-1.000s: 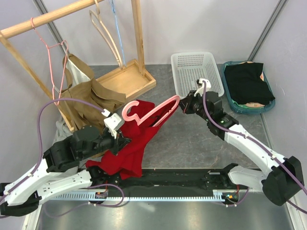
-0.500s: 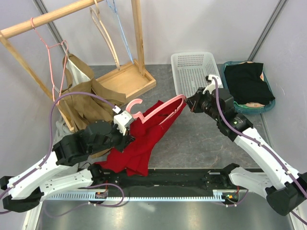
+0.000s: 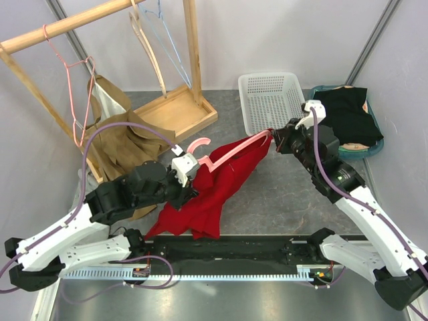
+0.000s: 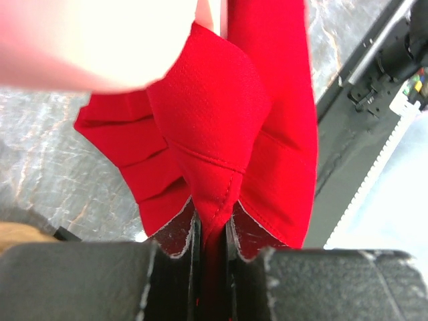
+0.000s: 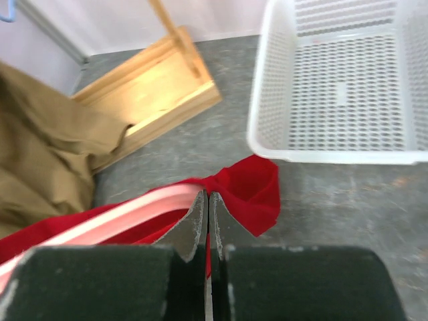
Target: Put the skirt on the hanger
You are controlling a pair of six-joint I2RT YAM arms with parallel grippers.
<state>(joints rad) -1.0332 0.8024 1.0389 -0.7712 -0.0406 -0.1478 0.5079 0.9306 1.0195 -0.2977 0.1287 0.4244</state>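
My left gripper has its fingers drawn in narrow, pinching a stitched fold of the red skirt that rises straight out from between them. My right gripper is closed tight at the skirt's far corner, right where the pink hanger arm ends, though this close I cannot tell whether the pads catch plastic as well as cloth. From overhead, the skirt is strung along the hanger between both grippers, its loose bulk drooping below my left gripper toward the near edge of the grey table, with the white basket just behind the right gripper.
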